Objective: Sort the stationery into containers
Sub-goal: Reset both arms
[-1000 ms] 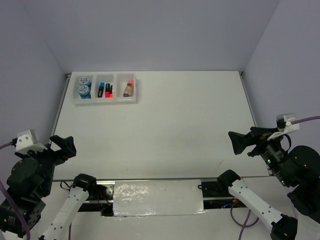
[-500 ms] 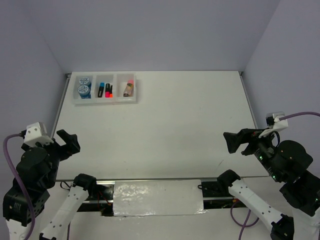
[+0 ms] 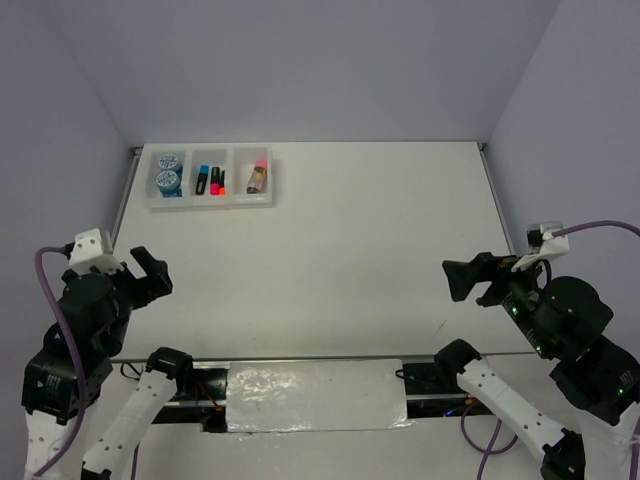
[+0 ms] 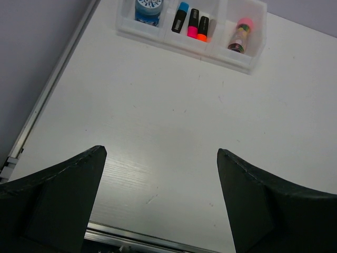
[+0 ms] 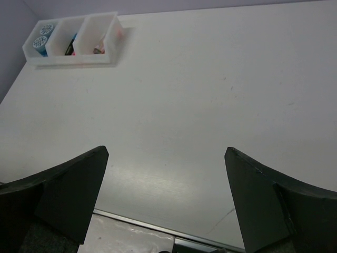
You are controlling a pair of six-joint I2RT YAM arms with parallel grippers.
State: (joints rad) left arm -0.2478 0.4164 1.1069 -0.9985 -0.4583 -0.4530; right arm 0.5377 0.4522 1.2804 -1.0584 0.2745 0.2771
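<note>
The translucent white three-compartment tray (image 3: 210, 202) sits at the far left of the table. Its left compartment holds two blue rolls (image 3: 166, 171), the middle one three black highlighters (image 3: 211, 180) capped blue, pink and orange, the right one the pink-tan stick (image 3: 258, 177). My left gripper (image 3: 150, 272) is open and empty above the near left edge. My right gripper (image 3: 465, 280) is open and empty above the near right. The left wrist view shows its open gripper (image 4: 160, 153), the tray (image 4: 189, 46), highlighters (image 4: 192, 22) and stick (image 4: 239, 37). The right wrist view shows its open gripper (image 5: 166, 153) and the tray (image 5: 68, 58).
Lavender walls close the table on the left, back and right. A metal rail (image 3: 300, 358) runs along the near edge, with a silver taped plate (image 3: 315, 395) between the arm bases. The white tabletop (image 3: 350, 230) lies between grippers and tray.
Both arms have shifted: the left gripper moved up and right in the top view, the right gripper moved slightly left. Both stay open and empty. The tray contents are unchanged.
</note>
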